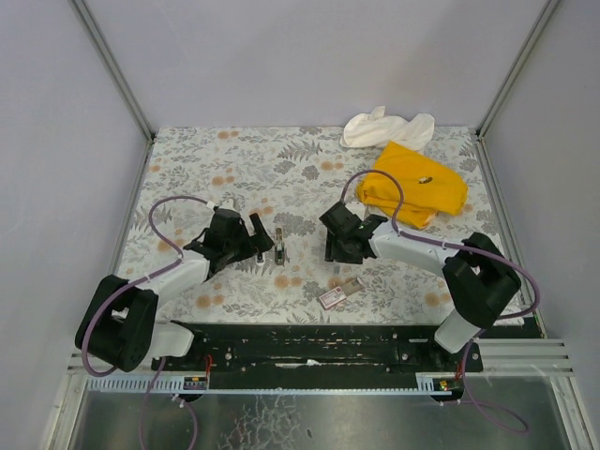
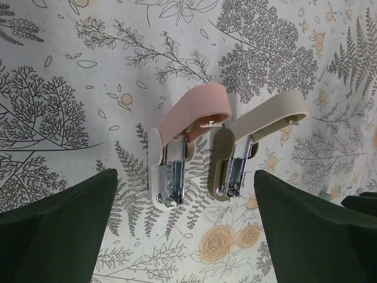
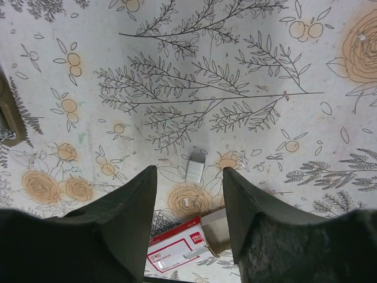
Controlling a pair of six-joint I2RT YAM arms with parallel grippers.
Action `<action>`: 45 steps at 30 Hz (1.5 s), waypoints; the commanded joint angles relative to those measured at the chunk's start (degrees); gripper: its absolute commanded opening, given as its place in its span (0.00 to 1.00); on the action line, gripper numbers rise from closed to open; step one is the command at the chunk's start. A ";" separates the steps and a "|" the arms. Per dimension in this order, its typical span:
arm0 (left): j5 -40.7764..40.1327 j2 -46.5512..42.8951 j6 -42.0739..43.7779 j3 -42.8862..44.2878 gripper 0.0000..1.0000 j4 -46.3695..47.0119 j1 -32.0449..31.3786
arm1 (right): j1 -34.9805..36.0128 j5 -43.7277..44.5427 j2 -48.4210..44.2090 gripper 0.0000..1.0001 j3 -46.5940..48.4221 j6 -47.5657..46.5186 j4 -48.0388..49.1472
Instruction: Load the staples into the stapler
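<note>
Silver staple strip (image 3: 195, 168), lying lengthwise up the frame, showed between the tips of the right gripper (image 3: 189, 177), which stood half open and empty.

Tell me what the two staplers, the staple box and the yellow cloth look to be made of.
Pink stapler: matte plastic shell, smooth and even in colour; the channel inside is shiny metal, it glints.
Beige stapler: the same.
Staple box: thin printed card, likely, with a tan unprinted inner piece.
Yellow cloth: soft fabric, it folds and creases.
</note>
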 commanded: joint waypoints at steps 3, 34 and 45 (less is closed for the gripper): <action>2.35 2.10 0.87 -0.19 0.98 6.25 0.32 | 1.31 2.34 3.17 0.54 3.27 1.79 -1.62; 11.81 9.81 1.39 0.24 0.99 12.65 -2.46 | 2.28 1.67 6.71 0.30 1.34 3.01 -0.23; 12.49 10.95 -2.03 0.14 0.99 15.12 -7.85 | 2.27 1.46 1.39 0.27 -2.35 -0.07 2.86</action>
